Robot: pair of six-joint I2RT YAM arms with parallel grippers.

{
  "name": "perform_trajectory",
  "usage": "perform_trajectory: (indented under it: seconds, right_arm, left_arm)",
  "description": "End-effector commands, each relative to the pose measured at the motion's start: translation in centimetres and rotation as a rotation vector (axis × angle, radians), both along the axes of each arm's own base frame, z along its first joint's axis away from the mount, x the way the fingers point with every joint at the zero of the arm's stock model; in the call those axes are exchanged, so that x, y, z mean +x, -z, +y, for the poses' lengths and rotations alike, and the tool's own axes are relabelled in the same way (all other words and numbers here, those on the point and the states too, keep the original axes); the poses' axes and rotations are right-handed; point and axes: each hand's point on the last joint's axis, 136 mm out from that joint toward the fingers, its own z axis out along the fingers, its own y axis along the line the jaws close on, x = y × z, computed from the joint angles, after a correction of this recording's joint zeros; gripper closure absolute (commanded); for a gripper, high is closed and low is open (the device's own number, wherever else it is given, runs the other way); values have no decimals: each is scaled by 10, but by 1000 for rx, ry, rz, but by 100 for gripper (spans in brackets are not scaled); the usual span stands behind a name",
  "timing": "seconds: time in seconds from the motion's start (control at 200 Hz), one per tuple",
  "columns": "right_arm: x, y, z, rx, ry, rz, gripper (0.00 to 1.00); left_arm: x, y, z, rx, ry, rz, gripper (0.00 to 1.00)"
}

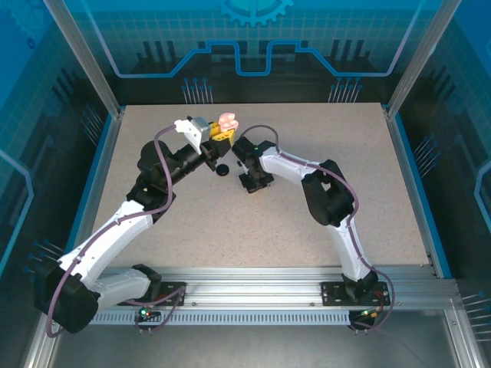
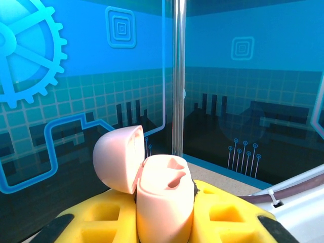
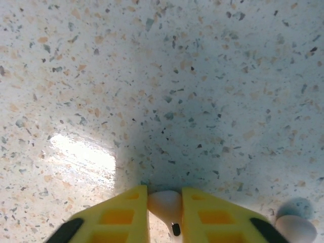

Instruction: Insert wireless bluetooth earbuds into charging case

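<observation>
The right pincer point(image 1: 255, 182) points down to the tabletop point(image 3: 152, 76) and is clamped on a pale pink earbud point(image 3: 163, 205). In the right wrist view the bud sits between the two yellow fingers point(image 3: 119, 215) and touches both of them. Its rounded head is at the fingertips, and its stem seems to run back along the fingers, toward the camera.

The left pincer point(image 1: 223, 135) is closed on the pink charging case point(image 2: 164, 202) and holds it up above the tabletop. The lid point(image 2: 116, 162) is swung open to one side, and the sockets point(image 2: 174, 172) in the body are uncovered and face mostly upward.

The coming move depends on one relation. From the overhead view, the case lies farther away and a little to the left of the right pincer, and it is also higher. So the right arm is the one that must travel: lift the bud, go far and left, and come over the sockets. I judge that the stem then has to point down into a socket, so the wrist must keep it about vertical.

Between the two pincers a small black round object point(image 1: 222, 169) rests on the tabletop; what it is I cannot tell. Just right of the right pincer lies another pale rounded piece point(image 3: 296, 229), perhaps the second pink bud.
</observation>
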Motion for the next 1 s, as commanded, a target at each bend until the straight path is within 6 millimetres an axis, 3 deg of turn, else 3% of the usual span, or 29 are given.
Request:
perform_trajectory:
  seconds: [0.0,0.205,0.435,0.585,0.745,0.875,0.99]
  right_arm:
    - [-17,2,-14,-40,1,53,90]
    - [-13,-29,-11,23,29,-9,91]
    - [-11,-95,-16,129,78,-145,91]
    - [-8,-161,-30,216,124,-289,92]
    - [-8,-253,-52,339,169,-505,91]
    - [-20,-330,-66,466,170,-694,90]
    - [-35,-383,-70,590,131,-821,88]
  left_arm:
    - [0,-19,0,-2,-17,-53,100]
    - [-1,-20,1,-10,-19,-57,100]
    - [-7,-25,0,-20,-4,-94,100]
    - [-11,-22,-3,-23,12,-110,100]
    - [-16,-15,-10,-18,35,-113,100]
    - [-20,-6,-20,2,56,-125,100]
    - [-21,1,-28,10,66,-133,100]
